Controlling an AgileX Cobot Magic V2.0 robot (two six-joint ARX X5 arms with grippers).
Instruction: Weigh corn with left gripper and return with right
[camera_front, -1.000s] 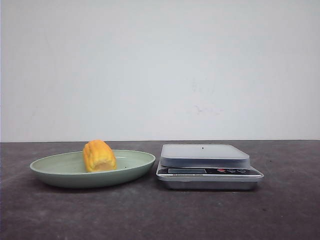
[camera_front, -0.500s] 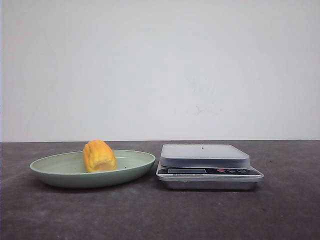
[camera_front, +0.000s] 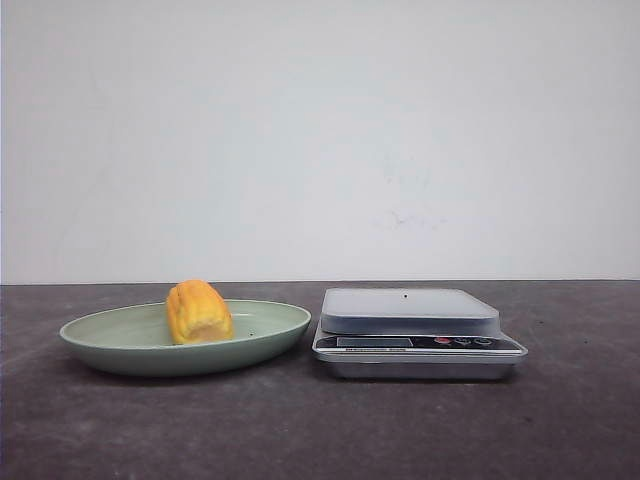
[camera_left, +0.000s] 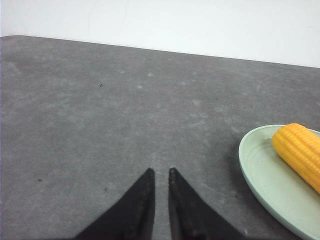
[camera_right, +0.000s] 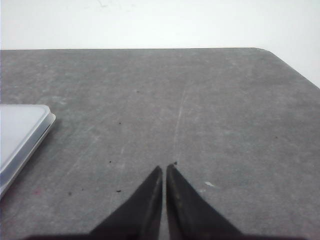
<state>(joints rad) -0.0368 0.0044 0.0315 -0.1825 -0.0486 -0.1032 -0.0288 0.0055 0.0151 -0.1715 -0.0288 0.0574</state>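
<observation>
Fingers of the left gripper (camera_left: 161, 172) stand nearly together, a thin gap between the tips, grasping nothing; those of the right gripper (camera_right: 164, 168) are closed tip to tip, likewise empty. Both hover above bare table (camera_front: 300, 430). The corn (camera_front: 198, 312) lies in the green plate (camera_front: 100, 345), left of the scale (camera_front: 410, 330). Judged stiff, light and ribbed; best pinched across its middle. Only the front view shows plate and scale together; neither gripper appears there.
</observation>
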